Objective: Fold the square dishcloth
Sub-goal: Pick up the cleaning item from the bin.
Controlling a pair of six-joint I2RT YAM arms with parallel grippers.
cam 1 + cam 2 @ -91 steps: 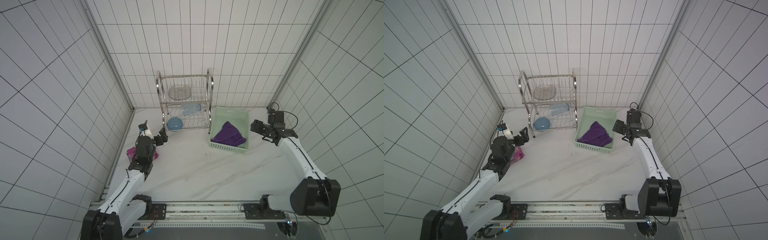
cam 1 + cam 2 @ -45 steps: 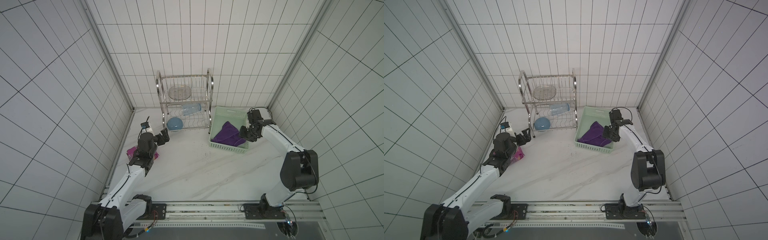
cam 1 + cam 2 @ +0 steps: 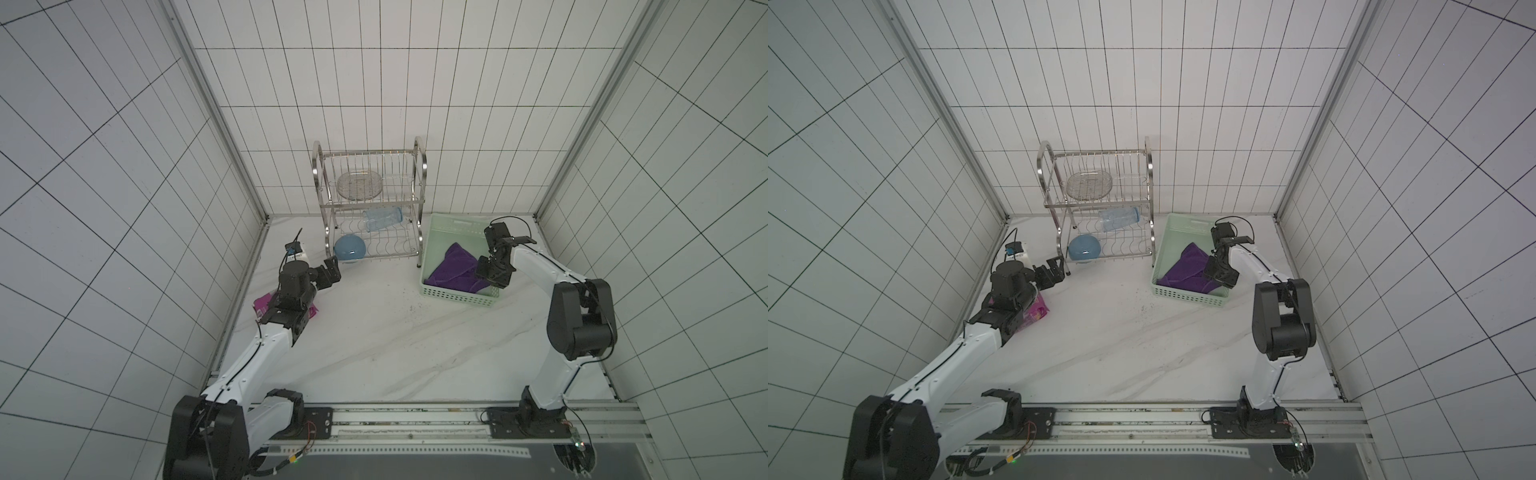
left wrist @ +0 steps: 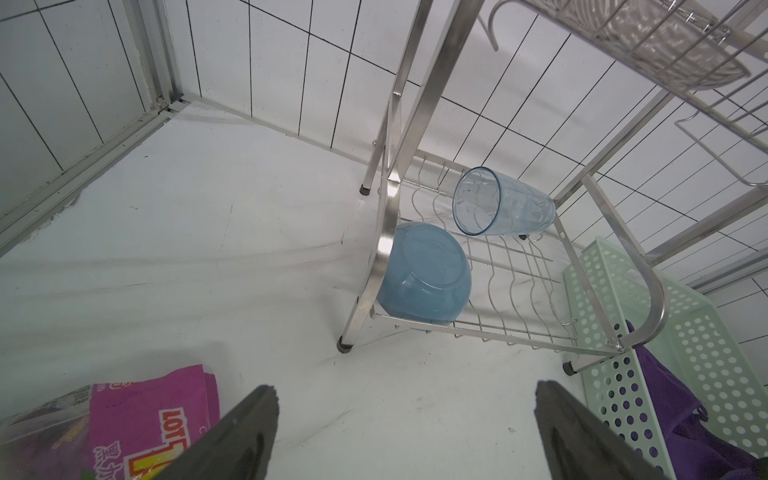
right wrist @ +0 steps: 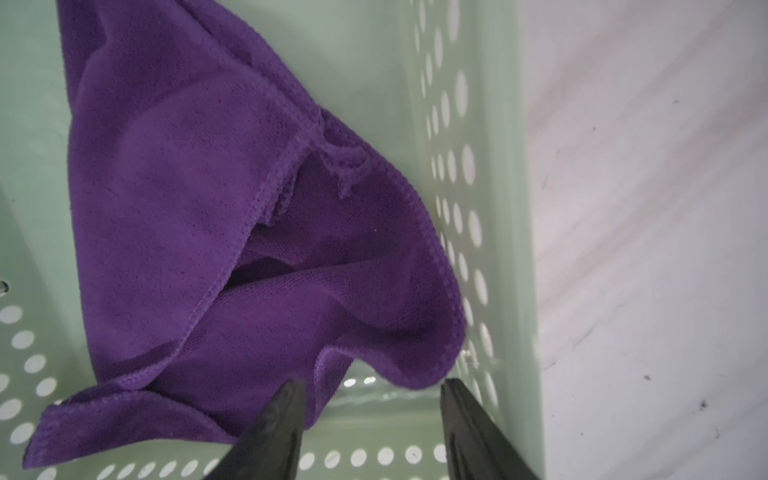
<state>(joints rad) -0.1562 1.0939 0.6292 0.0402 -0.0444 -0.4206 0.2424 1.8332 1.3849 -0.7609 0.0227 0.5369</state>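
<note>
The square dishcloth is deep purple and lies crumpled in the near half of a pale green basket. My right gripper reaches down into the basket at the cloth's right side. In the right wrist view the gripper is open. A rounded fold of the dishcloth hangs just beyond its fingertips, with only basket floor between them. My left gripper is open and empty, well above the table at the left, far from the cloth.
A steel dish rack stands at the back with a blue bowl, a clear tumbler and a mesh dish. A pink snack packet lies under my left arm. The basket wall runs close beside my right fingers.
My right arm swung from the right of the basket into it and came down by the cloth. Its jaws narrowed somewhat. The left arm shifted only slightly.
</note>
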